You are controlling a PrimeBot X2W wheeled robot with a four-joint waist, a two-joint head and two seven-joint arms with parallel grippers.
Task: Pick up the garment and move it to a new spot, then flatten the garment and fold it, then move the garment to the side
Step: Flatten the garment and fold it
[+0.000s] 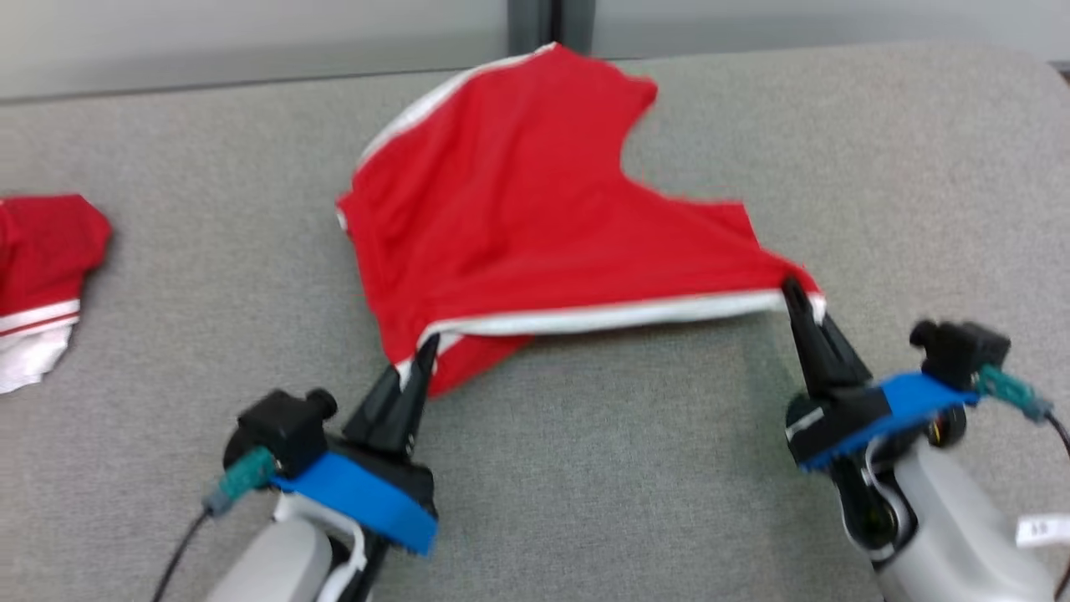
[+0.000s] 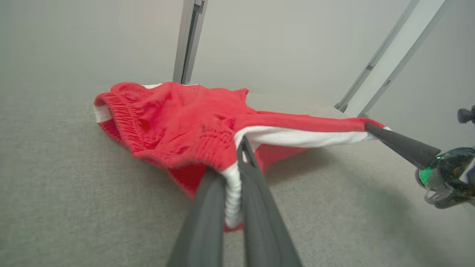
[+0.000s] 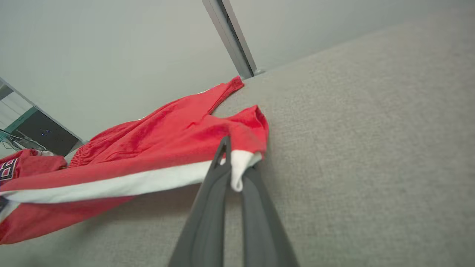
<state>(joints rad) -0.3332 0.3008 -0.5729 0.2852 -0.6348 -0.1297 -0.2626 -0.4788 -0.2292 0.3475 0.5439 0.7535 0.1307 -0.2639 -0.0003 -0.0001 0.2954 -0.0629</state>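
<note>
Tautly, left gripper [image 1: 422,355] and right gripper [image 1: 794,293] pinch garment [image 1: 518,192] — blurred (head view).

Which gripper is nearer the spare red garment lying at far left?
Left. The left gripper, clamped on the shorts, sits right of the spare garment; the right gripper holds the shorts' other end, farther right.

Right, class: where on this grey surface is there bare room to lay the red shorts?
Free: the grey surface right of the shorts, and the stretch between the left gripper and right gripper. Crowded: far left, by the second red garment.
</note>
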